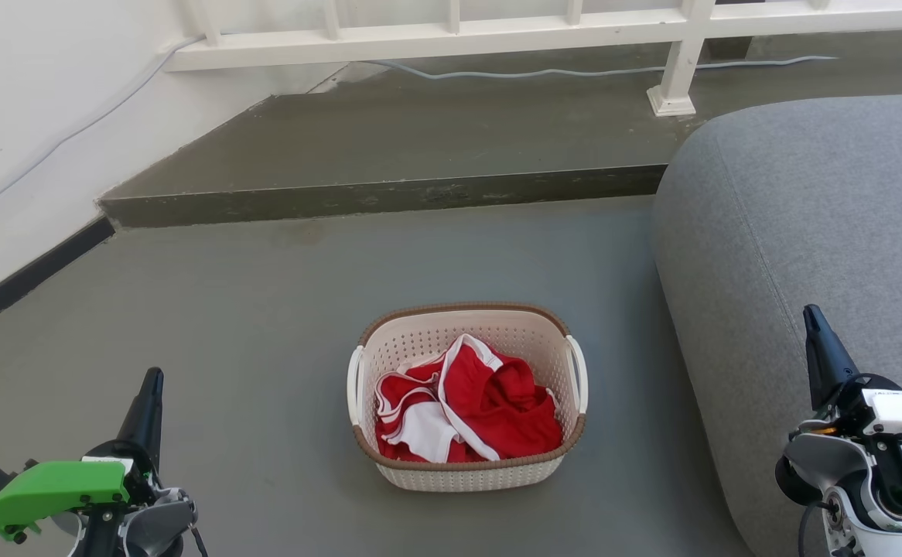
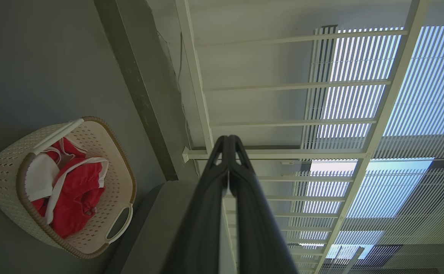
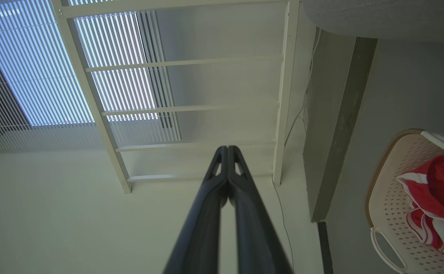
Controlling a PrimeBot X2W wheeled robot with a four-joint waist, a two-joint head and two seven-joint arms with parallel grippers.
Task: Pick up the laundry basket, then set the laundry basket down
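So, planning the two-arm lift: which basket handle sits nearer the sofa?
The white handle on the robot's right, beside the grey sofa; the other handle is across the basket, toward the wall.

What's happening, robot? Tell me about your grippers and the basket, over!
Left gripper shut, empty. Right gripper shut, empty, near sofa. Basket on floor between them, untouched, red clothes inside. Nothing blocking it.

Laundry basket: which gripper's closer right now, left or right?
Left, narrowly, going by the head view. The left gripper is out to the left of the laundry basket; the right gripper is farther out on its right, in front of the grey sofa. Both shut, neither touching it.
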